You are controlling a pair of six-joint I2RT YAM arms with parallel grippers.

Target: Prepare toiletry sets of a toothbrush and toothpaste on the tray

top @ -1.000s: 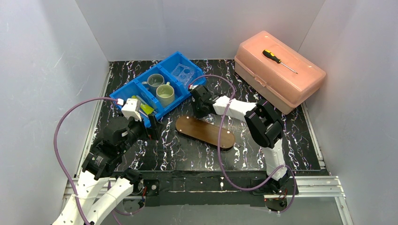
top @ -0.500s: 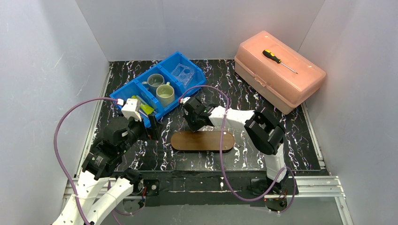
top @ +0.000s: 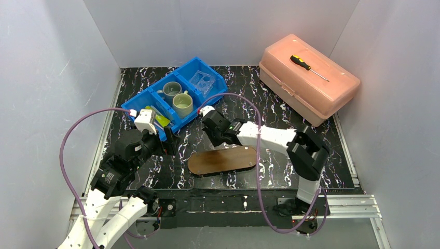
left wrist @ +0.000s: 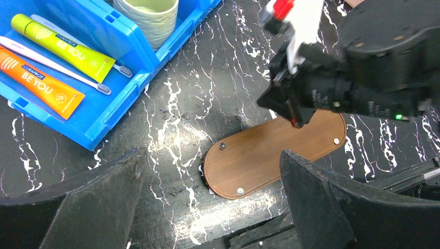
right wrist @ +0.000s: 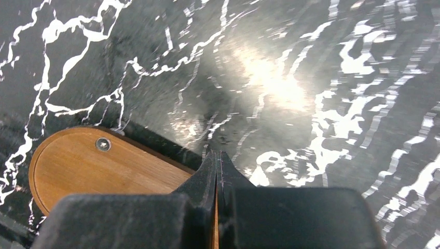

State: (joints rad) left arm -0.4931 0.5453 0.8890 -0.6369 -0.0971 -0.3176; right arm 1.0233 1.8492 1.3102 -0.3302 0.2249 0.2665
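Tray: flat brown oval board lying on the dark marbled counter, near the front and middle, long axis running roughly left to right with the right end slightly farther back. Three screw heads show on its upper face. Nothing is on it yet.

Right jaws: pressed shut, holding nothing. Their tip is raised clear of the tray, moving away; the wrist view shows the closed tip over the board's rim.

Step in hand, as judged: lifting the right jaws away after nudging the tray into a working position before loading.

Notes for nudging it well:
- Keep the closed tip low against the rim so it does not ride up over the board.
- Push near mid-length of the edge; contact toward one end would likely spin the board.
- Go slowly, since a thin board on a smooth counter may skid.
- Leave the tray apart from the blue bin, and where both arms can reach it.

Left jaws: spread wide and empty, hovering above the counter beside the bin's near end.

Supplies in the bin: orange tube, green tube and thin toothbrushes in the near compartment; pale green mug and grey mug in the middle one.
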